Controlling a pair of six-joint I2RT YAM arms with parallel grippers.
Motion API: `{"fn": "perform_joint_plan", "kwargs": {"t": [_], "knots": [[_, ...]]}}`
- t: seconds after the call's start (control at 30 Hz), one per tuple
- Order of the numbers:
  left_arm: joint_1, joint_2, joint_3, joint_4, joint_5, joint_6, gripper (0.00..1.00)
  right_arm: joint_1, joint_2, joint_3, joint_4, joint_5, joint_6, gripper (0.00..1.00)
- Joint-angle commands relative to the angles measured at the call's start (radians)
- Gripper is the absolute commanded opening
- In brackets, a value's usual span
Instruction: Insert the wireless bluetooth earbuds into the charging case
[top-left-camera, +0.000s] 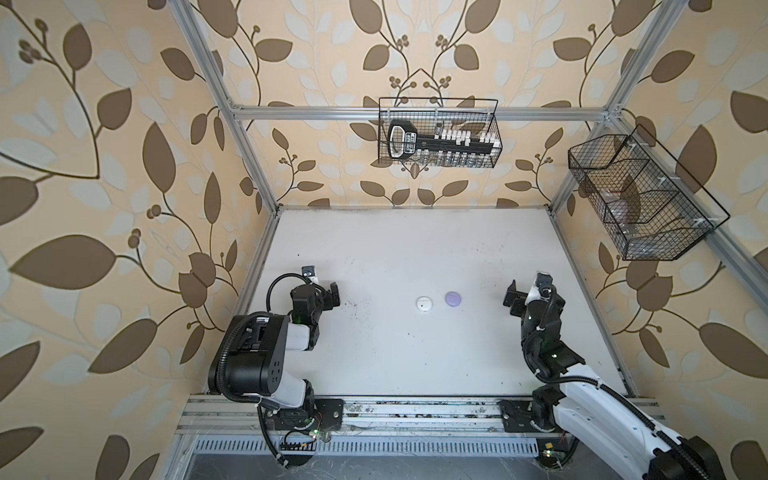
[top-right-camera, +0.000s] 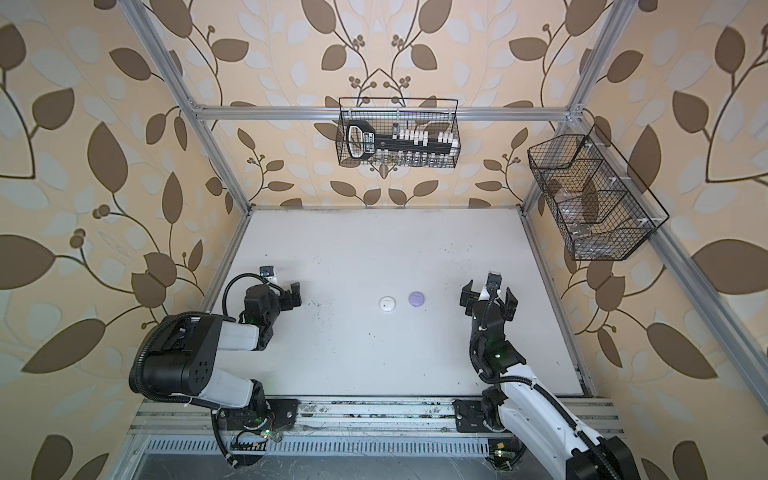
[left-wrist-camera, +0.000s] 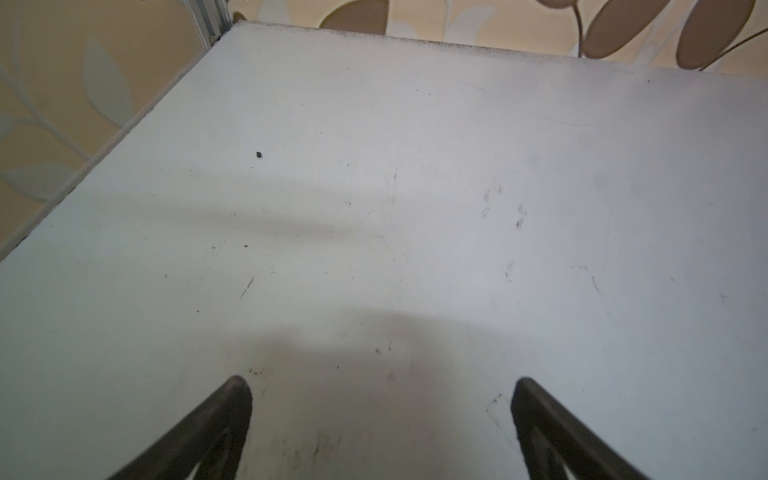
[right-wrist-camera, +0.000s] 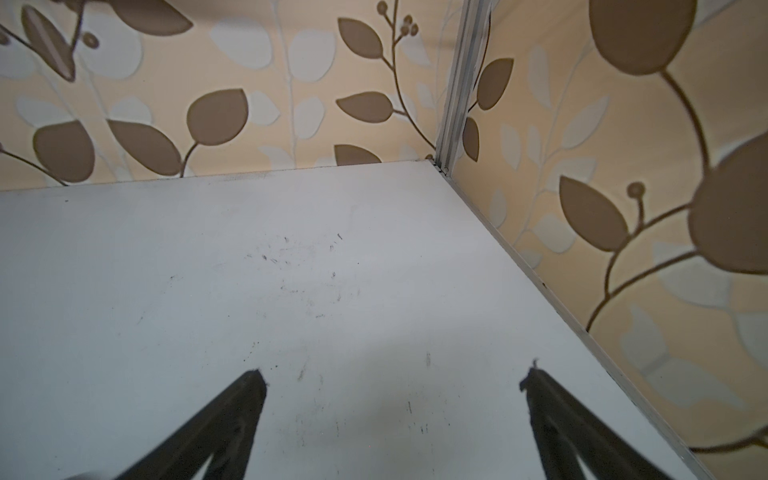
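Observation:
Two small round charging cases lie near the middle of the white table, both with lids down: a white case and a lavender case just right of it. The earbuds are out of view. My left gripper hovers well left of the cases, open and empty. My right gripper hovers to their right, also open and empty. Both wrist views show only bare table between the fingers; neither shows a case.
A black wire basket with a black tool and small white pieces hangs on the back wall. Another wire basket hangs on the right wall. Aluminium frame posts and patterned walls close in the table.

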Motion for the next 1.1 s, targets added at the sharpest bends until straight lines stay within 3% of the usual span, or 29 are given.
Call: {"fn": "perform_joint_plan", "kwargs": {"t": [0.0,0.37,0.6,0.8,1.07], "knots": [[0.012,0.005,0.087,-0.068,0.051,0.021,0.99,-0.004,0.071,-0.011,0.115,-0.001,-0.057,0.99],[0.015,0.017,0.110,-0.098,0.001,-0.006,0.99,-0.046,0.360,0.050,0.275,-0.106,-0.106,0.98],[0.016,0.012,0.106,-0.095,0.000,-0.005,0.99,-0.060,0.420,0.051,0.386,-0.105,-0.146,0.97],[0.016,0.008,0.103,-0.095,0.001,-0.005,0.99,-0.157,0.512,0.046,0.501,-0.224,-0.105,0.97],[0.016,0.008,0.103,-0.094,0.000,-0.005,0.99,-0.184,0.520,0.073,0.454,-0.293,-0.097,0.97]]}}
